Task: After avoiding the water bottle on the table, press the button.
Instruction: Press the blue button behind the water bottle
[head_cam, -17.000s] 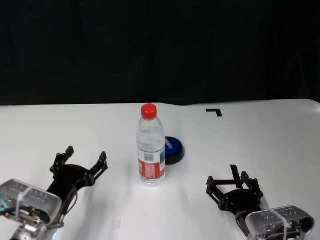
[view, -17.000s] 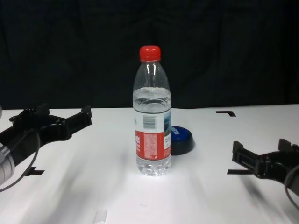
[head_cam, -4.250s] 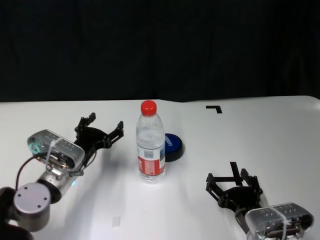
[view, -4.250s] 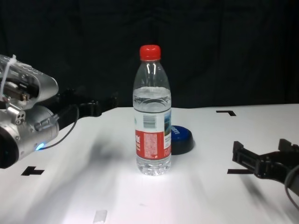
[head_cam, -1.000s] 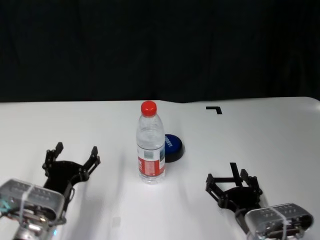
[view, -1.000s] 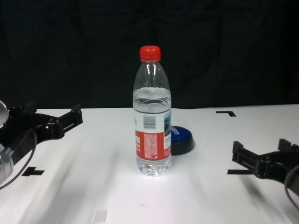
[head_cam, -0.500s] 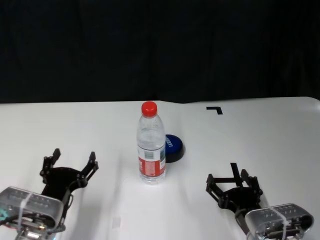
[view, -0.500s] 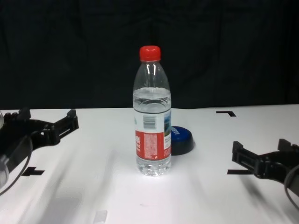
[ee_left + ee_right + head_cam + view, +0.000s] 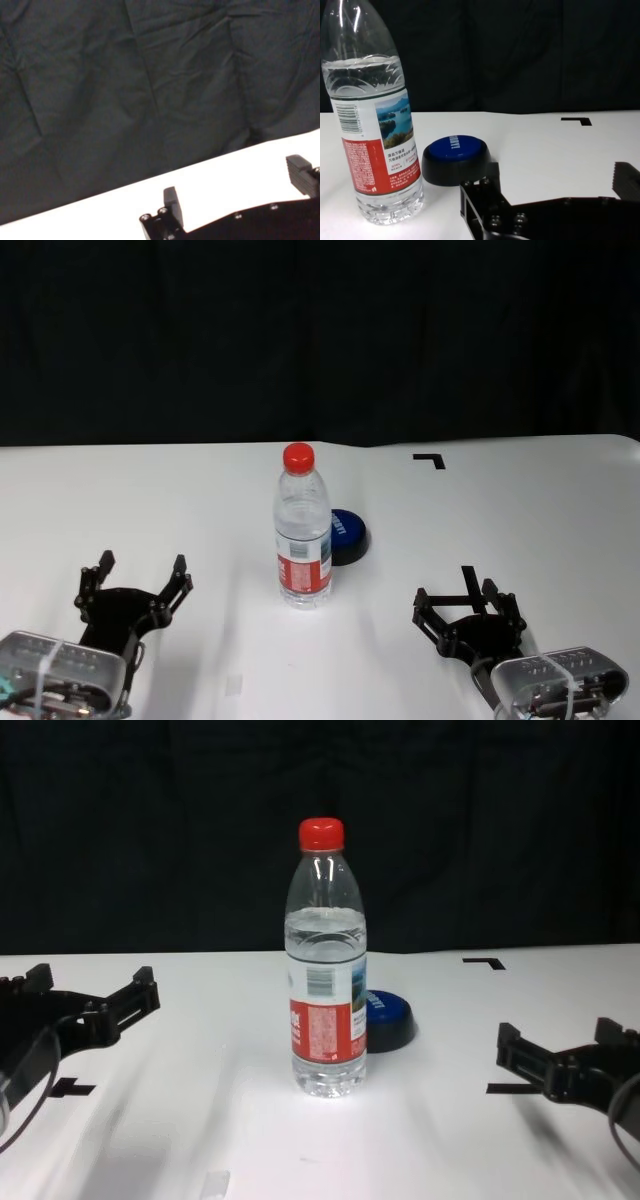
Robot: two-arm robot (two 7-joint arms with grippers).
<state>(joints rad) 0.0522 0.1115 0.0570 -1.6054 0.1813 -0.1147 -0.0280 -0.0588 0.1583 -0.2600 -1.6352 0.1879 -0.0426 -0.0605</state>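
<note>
We see a clear water bottle (image 9: 302, 530) with red cap, dark blue button (image 9: 347, 536), white desk (image 9: 520, 510) with black marks.

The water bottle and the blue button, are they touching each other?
Cannot tell. In the right wrist view the water bottle overlaps the button edge, so no gap or contact shows plainly.

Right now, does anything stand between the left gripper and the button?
Yes. The water bottle stands upright between the left gripper and the button, which sits just behind the bottle to its right. The right gripper has an open line.
</note>
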